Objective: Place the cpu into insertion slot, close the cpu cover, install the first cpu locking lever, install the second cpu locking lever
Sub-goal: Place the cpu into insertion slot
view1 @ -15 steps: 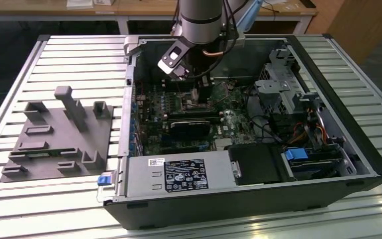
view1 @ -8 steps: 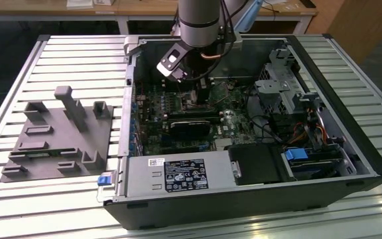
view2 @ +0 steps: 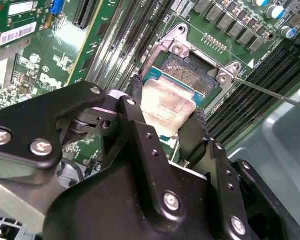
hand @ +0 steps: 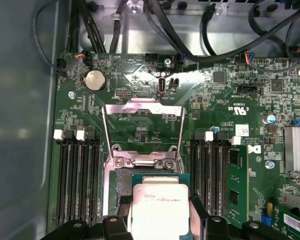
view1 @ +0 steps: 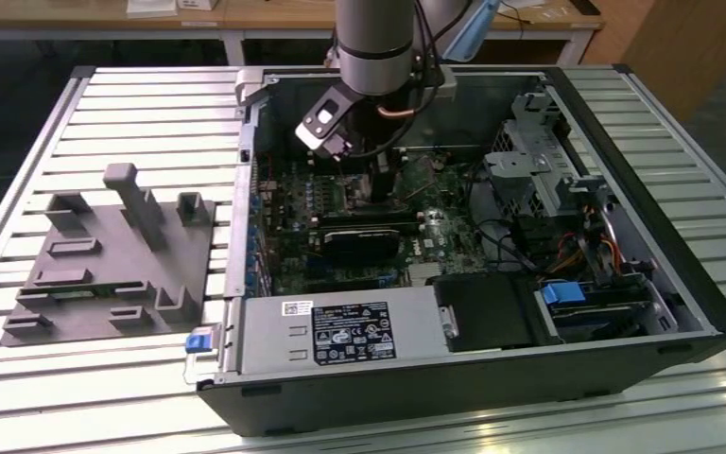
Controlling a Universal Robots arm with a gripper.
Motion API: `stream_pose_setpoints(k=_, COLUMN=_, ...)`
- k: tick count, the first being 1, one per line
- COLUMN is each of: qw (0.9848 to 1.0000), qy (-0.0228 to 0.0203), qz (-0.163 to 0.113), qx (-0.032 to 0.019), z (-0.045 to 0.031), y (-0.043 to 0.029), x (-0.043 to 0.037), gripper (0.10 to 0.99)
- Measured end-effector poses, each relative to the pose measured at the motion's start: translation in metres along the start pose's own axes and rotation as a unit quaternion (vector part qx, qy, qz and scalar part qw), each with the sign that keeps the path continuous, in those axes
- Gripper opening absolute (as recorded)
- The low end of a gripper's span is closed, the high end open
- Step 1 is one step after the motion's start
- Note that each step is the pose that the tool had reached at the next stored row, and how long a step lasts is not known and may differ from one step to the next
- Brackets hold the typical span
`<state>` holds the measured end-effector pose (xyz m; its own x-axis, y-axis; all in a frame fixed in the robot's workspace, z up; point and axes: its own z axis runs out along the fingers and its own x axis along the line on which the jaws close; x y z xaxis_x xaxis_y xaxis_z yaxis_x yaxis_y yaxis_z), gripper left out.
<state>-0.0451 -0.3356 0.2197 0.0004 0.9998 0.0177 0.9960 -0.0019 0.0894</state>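
The hand [view2: 167, 101] grips the chip [hand: 160, 207] by two opposite edges, holding it flat and partly over the socket [view2: 190, 70], whose cover [hand: 140, 104] stands open beyond it.

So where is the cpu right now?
In the first wrist view the cpu is held by the gripper, partly over the insertion slot, with the opened cpu cover beyond it.
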Motion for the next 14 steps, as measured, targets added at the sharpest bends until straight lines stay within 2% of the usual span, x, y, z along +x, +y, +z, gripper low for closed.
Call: stream_pose_setpoints(k=14, qw=1.0, qy=-0.0007, qz=0.008, qx=-0.0001, z=0.0083, y=-0.0016, x=0.0087, gripper=0.537)
